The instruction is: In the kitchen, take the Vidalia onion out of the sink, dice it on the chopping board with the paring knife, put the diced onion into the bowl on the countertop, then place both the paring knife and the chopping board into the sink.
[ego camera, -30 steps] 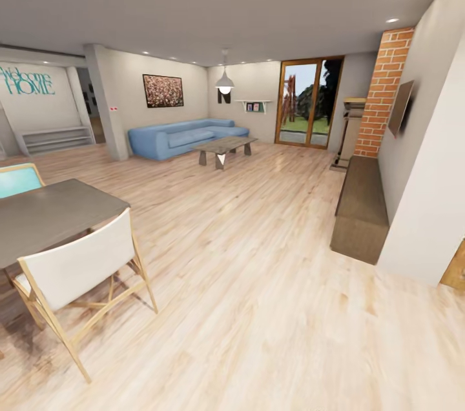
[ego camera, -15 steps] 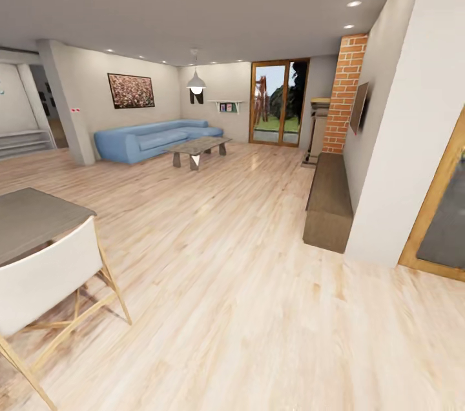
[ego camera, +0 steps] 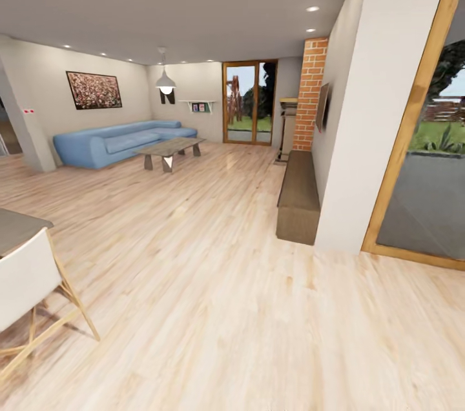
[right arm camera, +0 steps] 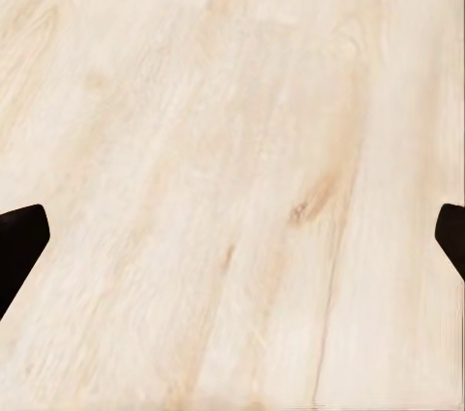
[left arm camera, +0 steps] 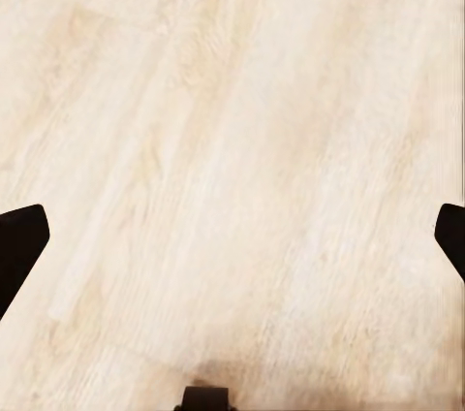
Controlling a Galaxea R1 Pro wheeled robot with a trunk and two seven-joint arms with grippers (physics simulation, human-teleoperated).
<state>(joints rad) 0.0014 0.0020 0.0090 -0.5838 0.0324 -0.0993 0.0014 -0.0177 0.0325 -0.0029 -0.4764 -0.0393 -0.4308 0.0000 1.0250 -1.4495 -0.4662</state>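
Vidalia onion: where it lies cannot be told from this spot, a living room with a pale wooden plank floor [ego camera: 213, 308] running from the near edge of the head view to the far wall. Against that far wall stands a long blue corner sofa [ego camera: 110, 143], with a low grey-topped coffee table [ego camera: 169, 150] just in front of it and a dark-framed speckled picture [ego camera: 93, 90] above it. A white dome pendant lamp [ego camera: 165, 83] hangs near a wood-framed glazed door [ego camera: 248, 103] (greenery shows through the glass). Right of the door rises a red brick column [ego camera: 309, 93], and a long low brown wooden bench [ego camera: 299, 197] runs along the white wall [ego camera: 361, 114] beneath a flat dark wall screen [ego camera: 322, 107]. At far right is a large wood-framed glass pane [ego camera: 426, 204]. At near left, a white-backed chair with pale wooden legs [ego camera: 29, 295] stands beside the corner of a grey table [ego camera: 14, 229]. In the left wrist view the left gripper [left arm camera: 232, 237] hangs over bare planks, its dark fingers [left arm camera: 17, 248] spread wide and holding nothing. The right gripper [right arm camera: 232, 237] is likewise spread wide over the floor, its fingers [right arm camera: 17, 246] empty.
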